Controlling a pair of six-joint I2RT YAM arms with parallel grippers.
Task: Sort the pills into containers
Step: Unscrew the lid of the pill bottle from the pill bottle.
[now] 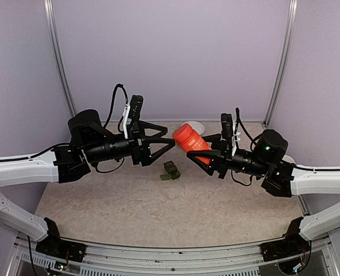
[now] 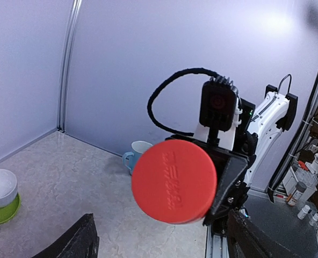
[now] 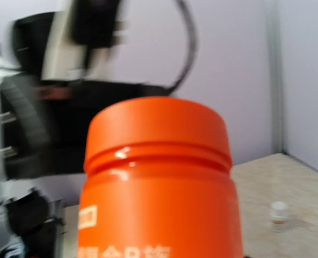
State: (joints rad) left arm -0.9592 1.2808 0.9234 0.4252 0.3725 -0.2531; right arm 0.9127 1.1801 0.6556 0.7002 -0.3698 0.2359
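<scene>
Risk of drop: red cylindrical plastic bottle (image 1: 188,140) clamped aloft in right gripper (image 1: 196,148), lid (image 2: 174,180) facing left gripper (image 1: 169,144), spread apart, not touching. Small dark green three-compartment plastic containers (image 1: 170,170) on table (image 1: 101,201) between arms. Avoid off-axis lid grab.

Table (image 1: 101,207): containers (image 1: 170,171), mug (image 2: 136,153), maybe small bottle (image 3: 279,214)

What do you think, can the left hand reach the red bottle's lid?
Probably yes. The right hand holds the red bottle up with its lid facing the left hand, whose open fingers are close by, with nothing between them.
</scene>
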